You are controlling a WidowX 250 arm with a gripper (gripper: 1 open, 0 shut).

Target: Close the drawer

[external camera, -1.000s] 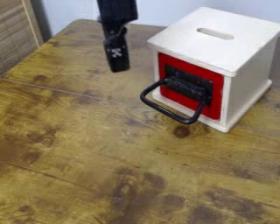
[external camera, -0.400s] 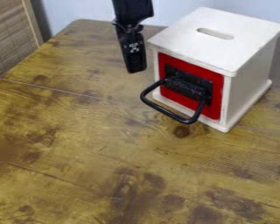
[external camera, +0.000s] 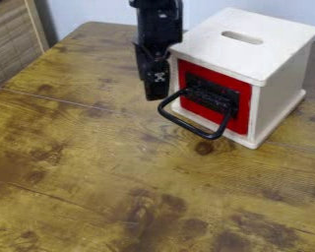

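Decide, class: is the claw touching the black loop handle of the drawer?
Cannot tell. In the one camera view the claw hangs just left of the black loop handle, its tip overlapping the handle's upper end, so neither contact nor a gap shows.

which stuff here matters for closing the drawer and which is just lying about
Belongs to the job:
- red-fronted drawer with black centre panel
- black loop handle
- pale wooden cube box with slotted top
- black tool, closed

Just there:
- worn wooden table
- wooden slatted panel at left
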